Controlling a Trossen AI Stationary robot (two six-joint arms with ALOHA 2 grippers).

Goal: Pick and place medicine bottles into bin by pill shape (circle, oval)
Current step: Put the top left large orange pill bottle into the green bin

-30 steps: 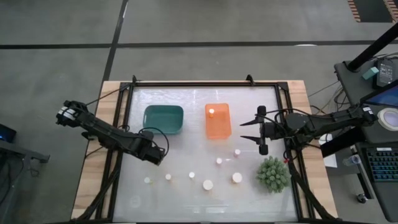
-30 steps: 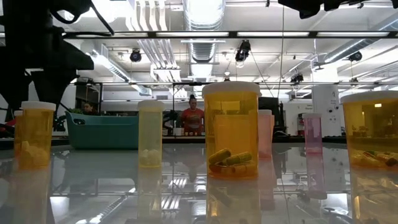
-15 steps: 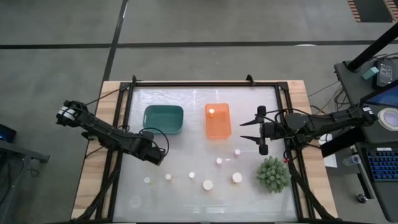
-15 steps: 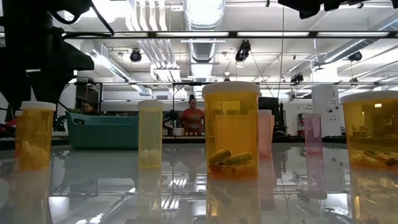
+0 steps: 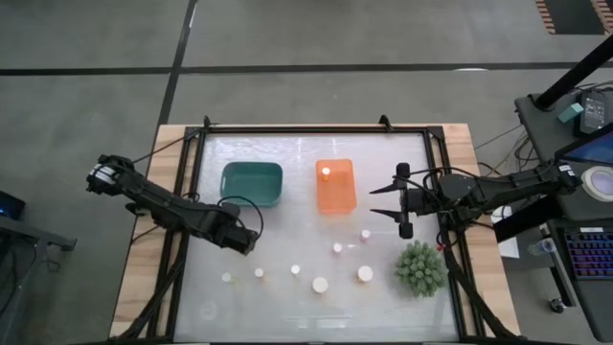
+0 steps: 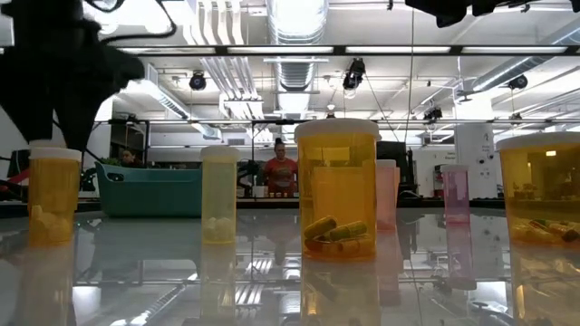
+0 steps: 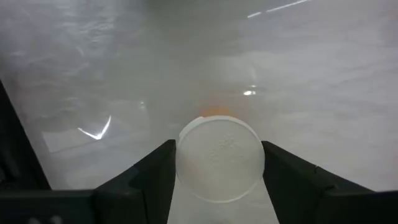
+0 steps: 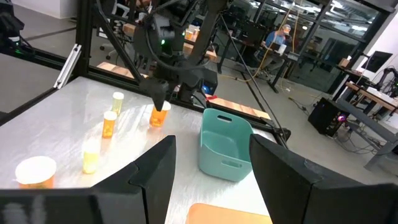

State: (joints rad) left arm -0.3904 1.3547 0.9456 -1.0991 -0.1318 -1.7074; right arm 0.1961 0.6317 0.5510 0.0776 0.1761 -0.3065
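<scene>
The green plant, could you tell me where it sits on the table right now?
In the high view the green plant stands at the table's right front, just right of a white-capped bottle and below the right gripper.

Both arms [image 5: 163,201] matt black, jointed – black cables looped alongside, claw fingers wedge-shaped.

The medicine bottles [image 5: 319,284] have white caps and amber-orange, pink or purple bodies — one in the low view, the pale bottle [image 6: 219,195], is yellowish with white pills. Left of the orange bin [image 5: 335,186] stands the teal bin [image 5: 252,183]. The table [image 5: 287,307] is glossy white, with a wooden edge. The plant [image 5: 420,268] is green — both arms are dark.
</scene>
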